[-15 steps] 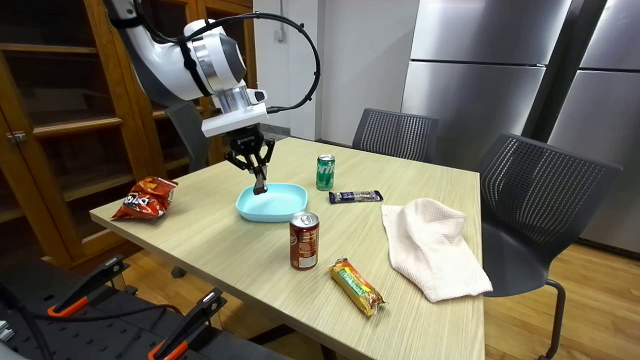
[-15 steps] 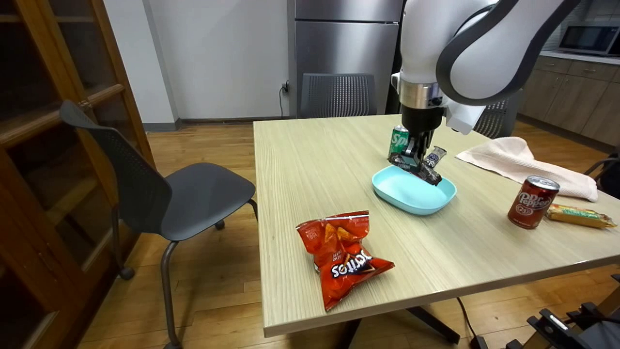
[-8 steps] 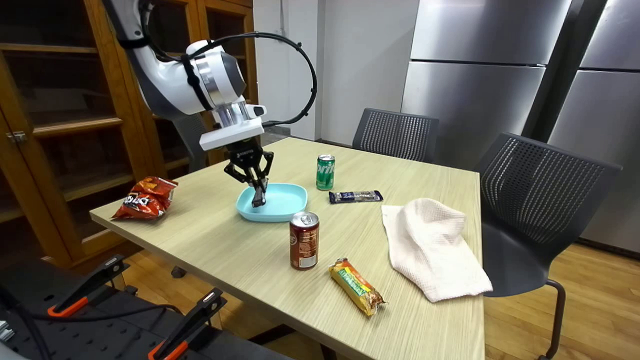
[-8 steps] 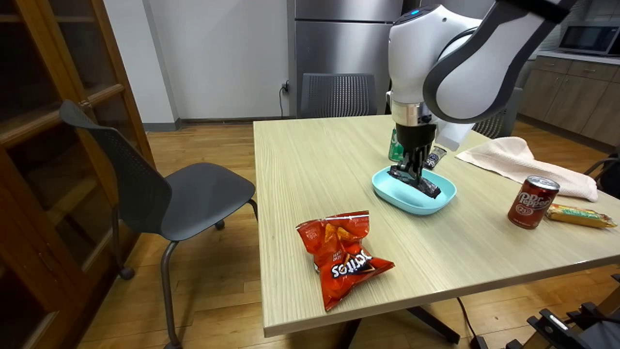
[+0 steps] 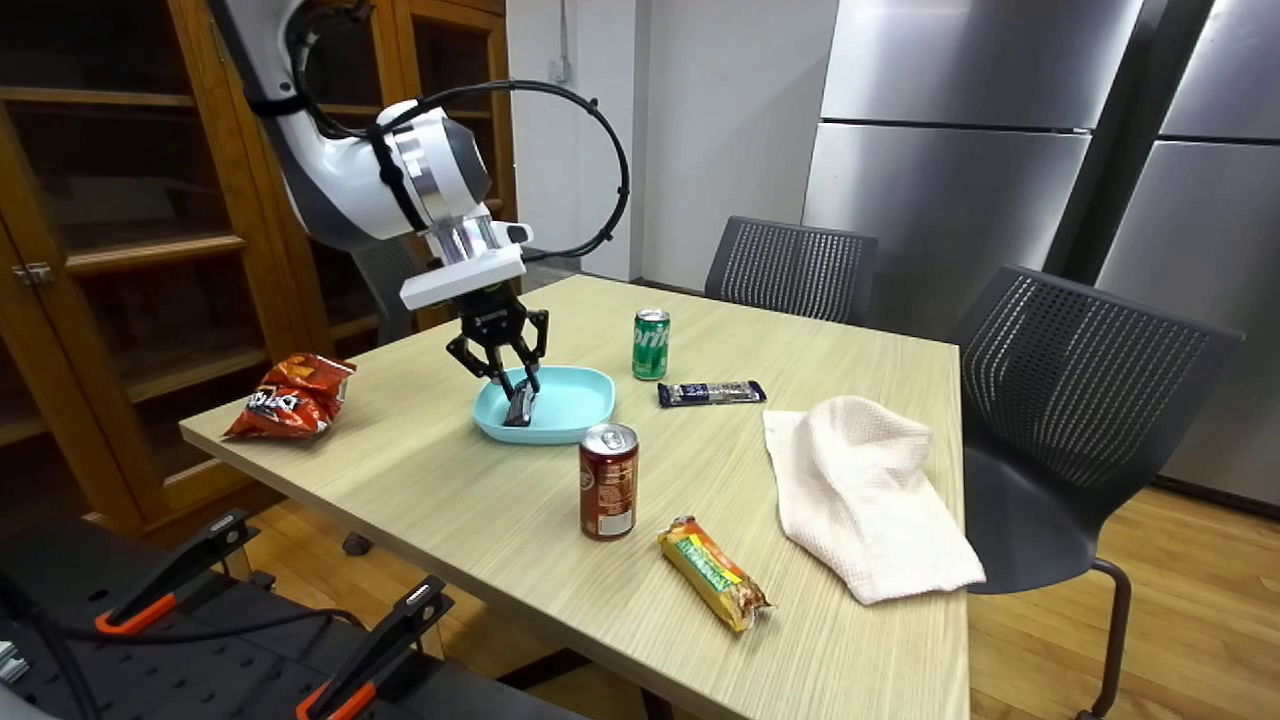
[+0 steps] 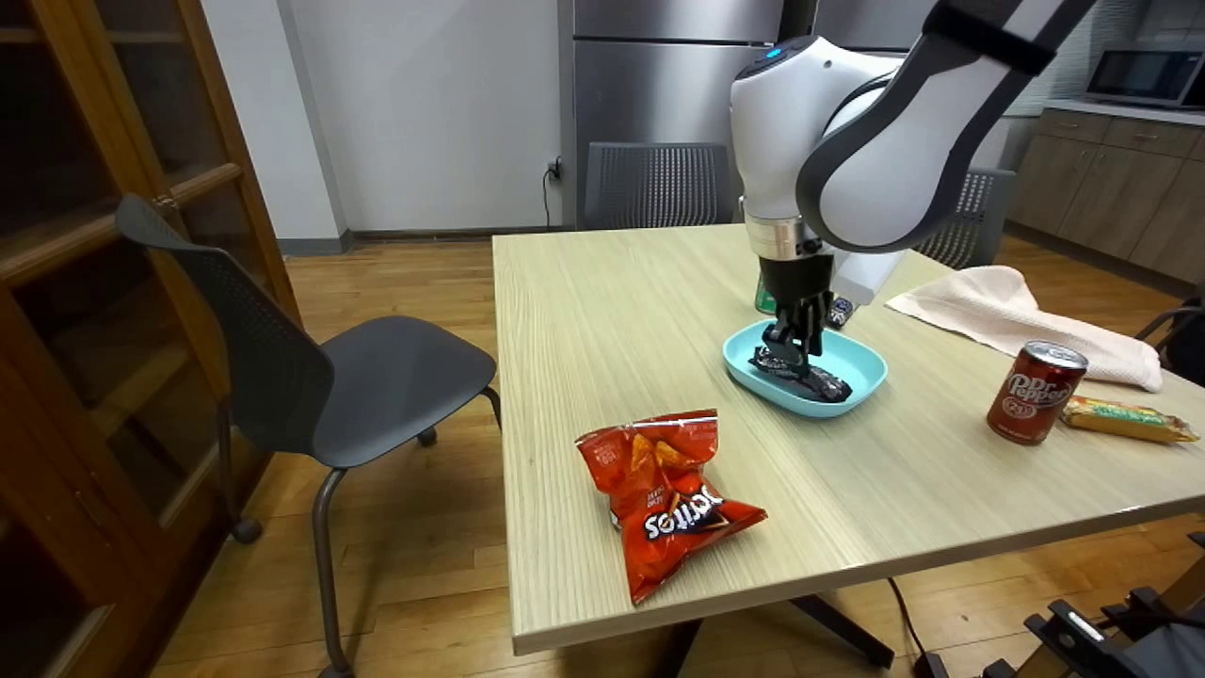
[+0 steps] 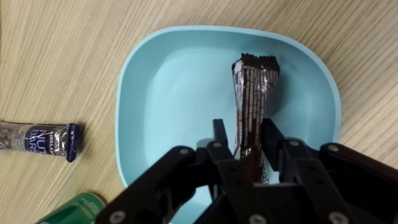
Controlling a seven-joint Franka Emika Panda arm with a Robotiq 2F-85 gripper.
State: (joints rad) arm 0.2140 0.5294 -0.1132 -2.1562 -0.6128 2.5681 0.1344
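Evidently, the hand [image 7: 244, 126] is parted astride the dark-wrapped bar [image 7: 255, 84], a gap being left along one side. The bar is contained within the blue tray [image 7: 178, 93]; judged light, stiffish, slick-skinned, best gripped mid-length, squeezed gently.

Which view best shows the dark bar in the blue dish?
The wrist view: the bar is large there, its stripes visible, though the gripper hides one end. Both exterior views show it small in the dish.
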